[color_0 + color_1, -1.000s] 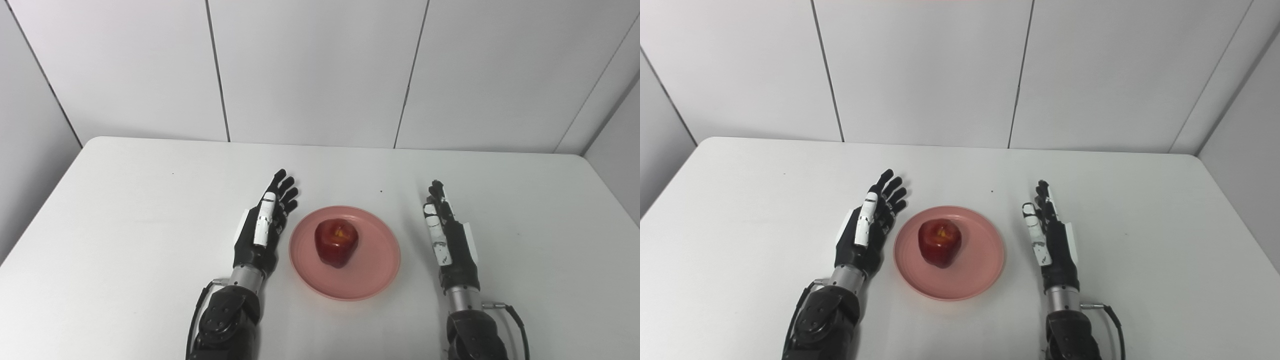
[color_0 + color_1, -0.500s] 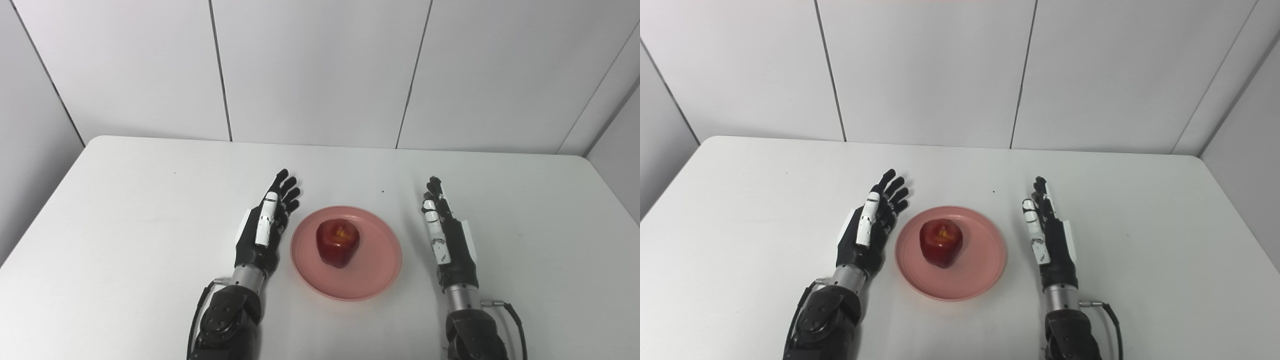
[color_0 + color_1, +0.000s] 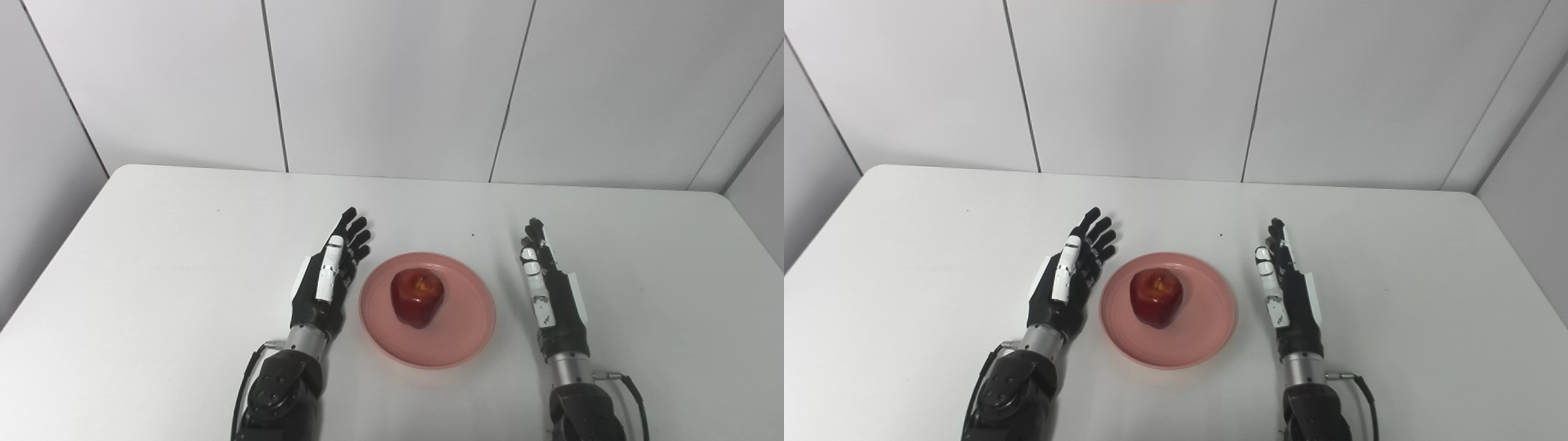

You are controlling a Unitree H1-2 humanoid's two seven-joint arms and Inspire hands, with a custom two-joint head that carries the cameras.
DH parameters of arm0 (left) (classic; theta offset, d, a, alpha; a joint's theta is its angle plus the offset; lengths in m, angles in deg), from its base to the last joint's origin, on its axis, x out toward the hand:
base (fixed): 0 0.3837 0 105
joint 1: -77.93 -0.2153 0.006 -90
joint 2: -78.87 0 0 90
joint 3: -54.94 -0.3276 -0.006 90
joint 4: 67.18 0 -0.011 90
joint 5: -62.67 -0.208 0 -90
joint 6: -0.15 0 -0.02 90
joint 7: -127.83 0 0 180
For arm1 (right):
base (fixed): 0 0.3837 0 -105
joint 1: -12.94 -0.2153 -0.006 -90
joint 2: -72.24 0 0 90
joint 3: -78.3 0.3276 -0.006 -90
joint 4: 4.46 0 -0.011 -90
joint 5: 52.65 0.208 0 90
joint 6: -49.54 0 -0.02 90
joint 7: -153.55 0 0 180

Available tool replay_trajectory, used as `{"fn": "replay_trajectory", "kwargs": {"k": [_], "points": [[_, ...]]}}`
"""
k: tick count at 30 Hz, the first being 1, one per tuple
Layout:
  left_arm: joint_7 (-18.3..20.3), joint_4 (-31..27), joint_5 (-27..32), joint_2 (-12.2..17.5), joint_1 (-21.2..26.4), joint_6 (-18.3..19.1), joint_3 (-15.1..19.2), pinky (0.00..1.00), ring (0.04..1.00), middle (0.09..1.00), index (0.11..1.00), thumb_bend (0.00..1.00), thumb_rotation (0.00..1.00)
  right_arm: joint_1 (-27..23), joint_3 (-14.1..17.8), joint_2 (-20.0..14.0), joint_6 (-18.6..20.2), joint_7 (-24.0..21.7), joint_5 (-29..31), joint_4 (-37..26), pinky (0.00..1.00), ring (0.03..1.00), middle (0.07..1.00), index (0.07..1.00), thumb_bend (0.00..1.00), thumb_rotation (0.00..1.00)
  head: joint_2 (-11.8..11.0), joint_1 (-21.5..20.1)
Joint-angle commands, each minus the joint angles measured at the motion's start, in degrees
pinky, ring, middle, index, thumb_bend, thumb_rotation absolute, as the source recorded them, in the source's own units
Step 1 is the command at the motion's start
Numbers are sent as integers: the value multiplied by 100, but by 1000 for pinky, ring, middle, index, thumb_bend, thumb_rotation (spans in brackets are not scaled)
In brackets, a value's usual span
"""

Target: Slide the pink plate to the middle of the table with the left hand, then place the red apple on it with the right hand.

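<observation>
While both arms reach in from the bottom edge, I see the round pink plate (image 3: 427,310) lying flat near the middle of the white worktop (image 3: 153,257), a little toward the near side. On it, slightly left of its centre and toward its far half, sits the glossy red apple (image 3: 417,298), stem hollow turned up with a yellowish patch around it.

My left hand (image 3: 323,285), black with a white-backed thumb and a white panel on its outer side, lies just beside the plate's left rim; I cannot tell whether it touches the rim. Its fingers (image 3: 355,228) are stretched out and apart, pointing away from me and slightly right, grasping nothing.

My right hand (image 3: 1289,288), also black and white, lies to the right of the plate with a clear strip of bare worktop between them. It stands on its edge, palm side facing the plate, and its fingers (image 3: 1276,231) are straight, lying close together and pointing toward the far wall, released and empty.

A thin black cable (image 3: 1366,392) loops off the right wrist. Behind the worktop rise plain grey wall panels (image 3: 392,86) divided by dark seams.
</observation>
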Motion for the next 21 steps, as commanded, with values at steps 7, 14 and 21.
{"fn": "replay_trajectory", "kwargs": {"k": [7, 14, 21], "points": [[-52, 113, 12, -4, -296, 43, 53, 945, 934, 941, 923, 369, 1000, 27, -19, 56, -232, -20, 17, -132, 967, 975, 979, 984, 325, 1000, -28, -4], [-62, 86, 38, 0, -303, 71, 81, 940, 933, 941, 923, 364, 1000, 7, -13, 87, -269, 17, -2, -57, 954, 970, 974, 979, 328, 1000, -50, -36], [-57, 43, 26, 13, -314, 85, 74, 947, 936, 945, 926, 361, 1000, 7, -33, 98, -283, 13, -50, -56, 950, 971, 971, 971, 339, 1000, -62, -102]]}}
